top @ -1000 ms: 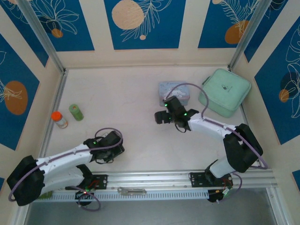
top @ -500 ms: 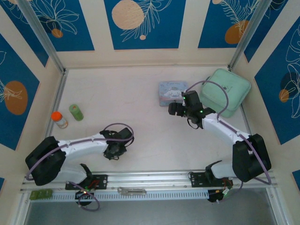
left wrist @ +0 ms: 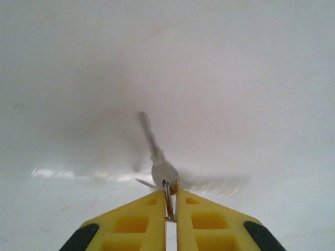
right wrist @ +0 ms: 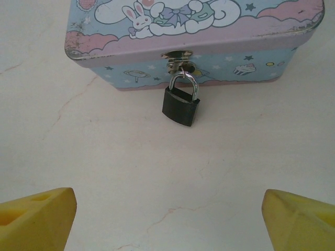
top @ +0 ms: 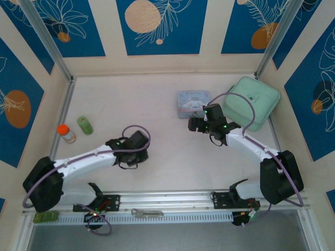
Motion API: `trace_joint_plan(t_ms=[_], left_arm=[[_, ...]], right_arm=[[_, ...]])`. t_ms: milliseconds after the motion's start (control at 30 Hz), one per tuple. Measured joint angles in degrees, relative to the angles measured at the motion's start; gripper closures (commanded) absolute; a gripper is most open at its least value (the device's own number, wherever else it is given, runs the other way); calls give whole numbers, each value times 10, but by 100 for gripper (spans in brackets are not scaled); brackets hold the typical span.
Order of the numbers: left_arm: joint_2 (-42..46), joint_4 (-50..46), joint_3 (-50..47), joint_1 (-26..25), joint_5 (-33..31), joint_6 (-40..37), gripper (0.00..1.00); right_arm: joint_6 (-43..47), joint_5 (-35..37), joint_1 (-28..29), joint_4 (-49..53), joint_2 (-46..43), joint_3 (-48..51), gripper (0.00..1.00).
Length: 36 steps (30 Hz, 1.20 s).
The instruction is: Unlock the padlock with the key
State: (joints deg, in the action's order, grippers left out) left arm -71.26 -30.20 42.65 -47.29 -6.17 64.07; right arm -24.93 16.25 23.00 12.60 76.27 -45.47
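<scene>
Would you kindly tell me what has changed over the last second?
The left tool has closed on the key and moved away from its base. The right tool, open, swung right, now facing the padlock hanging on the tin. The tin and green case stayed put.

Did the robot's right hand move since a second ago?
Yes. The right hand slid to the right along the blue tin, from near the tin's left end toward the green case.
</scene>
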Motion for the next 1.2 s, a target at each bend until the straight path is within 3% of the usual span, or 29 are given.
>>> trace_joint_plan(t_ms=[200,400,467,633,767,833,967,1200], left_arm=[[29,58,21,35,31,-91,100],[-9,197,18,44,125,-148,100],[-28,263,15,45,163,-166,100],[-62,374,16,55,226,-197,100],[-87,381,42,80,266,-219,100],[-100,365,68,90,287,-242,100],[-104,315,109,97,308,-286,100],[-138,205,167,97,334,-328,100]], right_arm=[[-2,-2,2,-2,0,0,8],[-8,-30,3,-3,0,0,8],[-16,-65,2,-9,0,0,8],[-47,-203,-10,-56,-2,8,22],[-44,-289,-10,-96,-26,42,25],[-42,-326,-15,-102,-34,52,44],[-32,-403,-20,-123,-33,54,49],[83,-367,64,-78,-21,22,48]])
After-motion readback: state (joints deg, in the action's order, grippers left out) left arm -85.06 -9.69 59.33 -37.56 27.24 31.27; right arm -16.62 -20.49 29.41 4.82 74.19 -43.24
